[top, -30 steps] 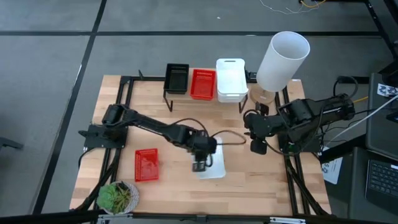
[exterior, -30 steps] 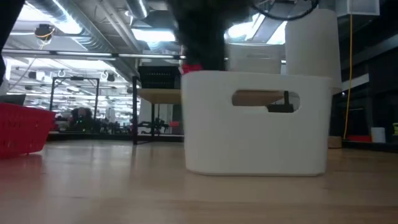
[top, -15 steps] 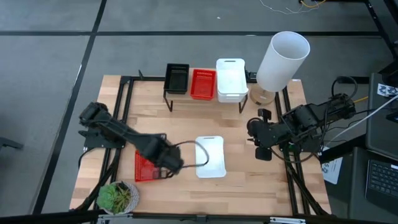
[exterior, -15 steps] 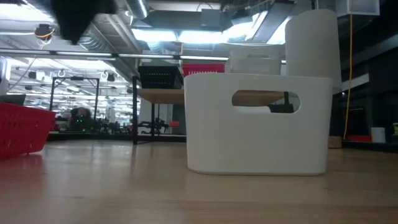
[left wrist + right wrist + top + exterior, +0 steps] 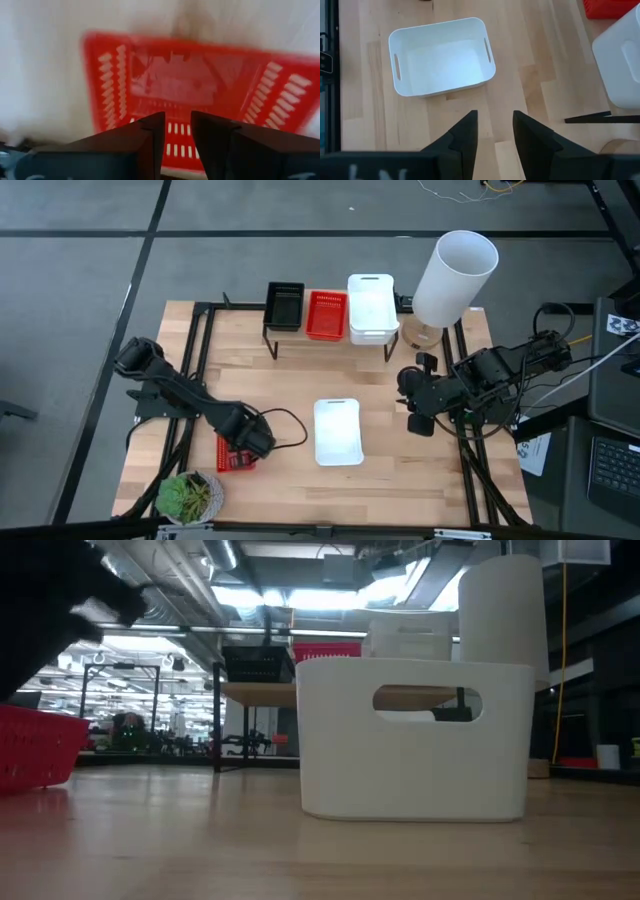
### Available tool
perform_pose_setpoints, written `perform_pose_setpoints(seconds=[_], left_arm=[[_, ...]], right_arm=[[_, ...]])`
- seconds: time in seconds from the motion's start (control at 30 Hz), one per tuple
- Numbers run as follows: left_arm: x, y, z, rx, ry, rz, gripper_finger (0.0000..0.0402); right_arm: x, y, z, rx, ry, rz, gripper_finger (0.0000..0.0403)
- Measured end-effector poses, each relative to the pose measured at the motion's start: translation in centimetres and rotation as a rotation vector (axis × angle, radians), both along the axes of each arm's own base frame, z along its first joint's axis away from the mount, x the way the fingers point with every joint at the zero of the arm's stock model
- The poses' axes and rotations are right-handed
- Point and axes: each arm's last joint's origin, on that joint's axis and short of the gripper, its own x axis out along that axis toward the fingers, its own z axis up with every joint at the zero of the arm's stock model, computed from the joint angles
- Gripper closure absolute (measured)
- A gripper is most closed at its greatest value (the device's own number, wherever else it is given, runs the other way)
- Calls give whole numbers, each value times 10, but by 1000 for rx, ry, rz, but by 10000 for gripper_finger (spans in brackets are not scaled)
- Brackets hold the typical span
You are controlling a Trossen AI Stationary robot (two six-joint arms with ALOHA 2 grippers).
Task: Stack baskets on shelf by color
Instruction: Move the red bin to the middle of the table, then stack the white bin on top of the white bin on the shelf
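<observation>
Two baskets lie loose on the table, the others sit on the shelf at its far edge. On the shelf, left to right, are a black basket, a red basket and a white stack, each with its long axis running from near to far.

A white basket stands alone mid-table, opening up, long axis also near to far; its handle slot faces the low camera. One red loose basket sits toward the near left corner, beside the green plant.

Directly above that red basket hangs the left gripper, fingers a narrow gap apart and pinching nothing. Off to the right side of the table, the right gripper waits with its fingers spread and empty, near the tall white cylinder.
</observation>
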Motion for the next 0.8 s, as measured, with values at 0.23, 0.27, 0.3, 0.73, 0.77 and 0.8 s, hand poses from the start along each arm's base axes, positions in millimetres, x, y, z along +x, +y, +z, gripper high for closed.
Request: perform_pose_setpoints(seconds=[0.23, 0.27, 0.3, 0.73, 0.77, 0.8], left_arm=[[5, 1, -35, -25, -158, 13, 316], [9, 3, -37, -22, -204, 6, 316], [14, 5, -37, -11, -258, 4, 316], [67, 43, -1, 141, -576, -31, 316], [66, 41, 0, 131, -559, -43, 316], [64, 39, 0, 122, -539, -56, 316]], right_arm=[[0, 0, 0, -3, 3, 4, 280], [0, 0, 0, -3, 3, 4, 280], [0, 0, 0, -5, 5, 5, 280], [0, 2, -2, 1, 5, 11, 280], [0, 3, -4, -7, 12, 20, 280], [0, 4, -7, -28, 19, 39, 280]])
